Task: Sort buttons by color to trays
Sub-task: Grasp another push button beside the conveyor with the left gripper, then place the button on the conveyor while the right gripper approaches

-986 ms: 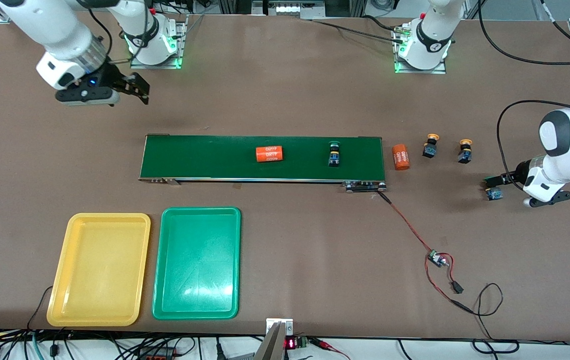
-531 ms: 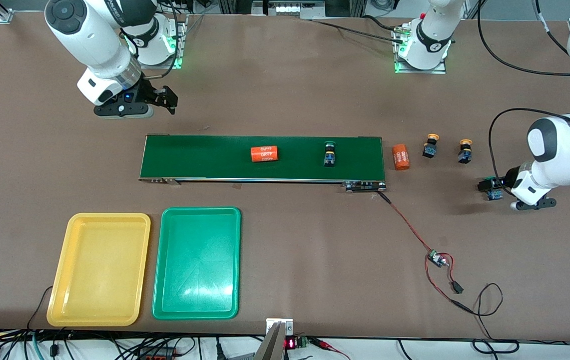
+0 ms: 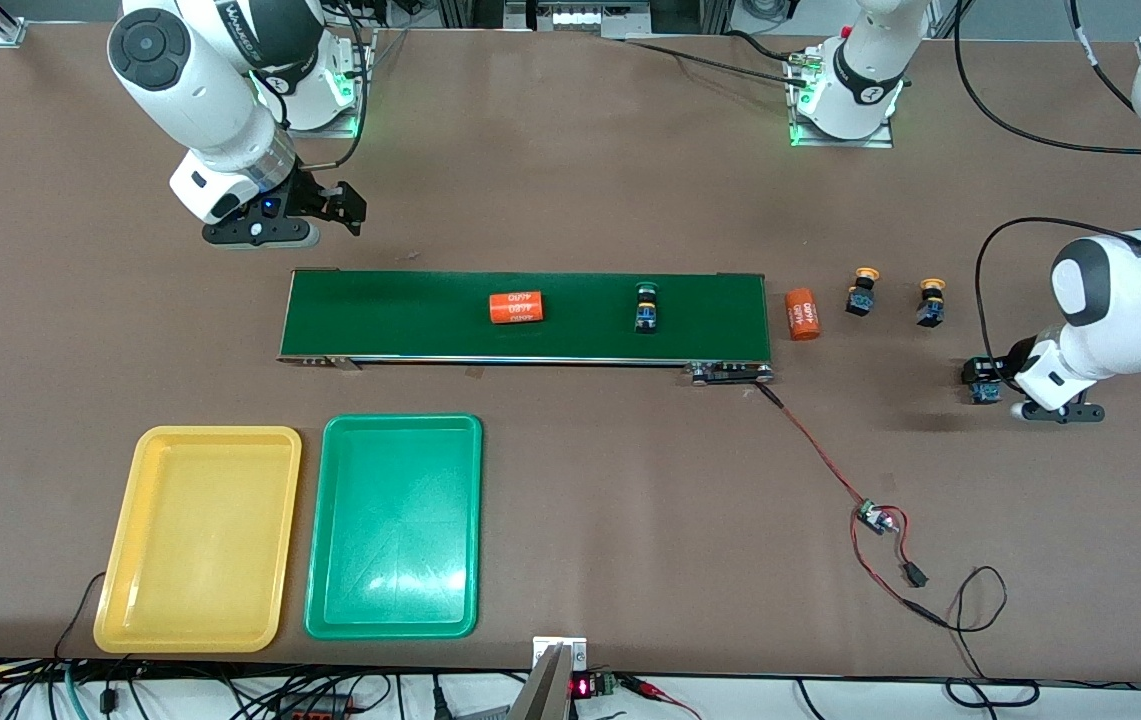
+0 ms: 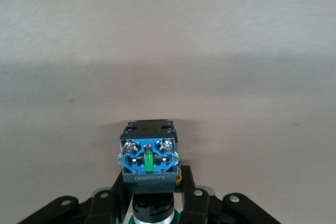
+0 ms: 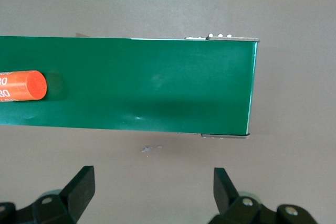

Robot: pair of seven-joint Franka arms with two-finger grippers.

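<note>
**Both trays empty, sorting not started**

The yellow tray [image 3: 198, 538] and green tray [image 3: 393, 526] hold 0 buttons. The left gripper [image 4: 151, 195] is clamped on 1 green button [image 4: 148, 157] near the left arm's end of the table. The right gripper [image 5: 152, 190], fingers apart, hovers beside the belt [image 3: 520, 316], which carries another green button [image 3: 646, 307]. 2 yellow buttons [image 3: 862, 289] lie on the table.

White, rounded arm links [image 3: 200, 90], black claws [image 3: 340, 205], black cables [image 3: 1030, 110].
</note>
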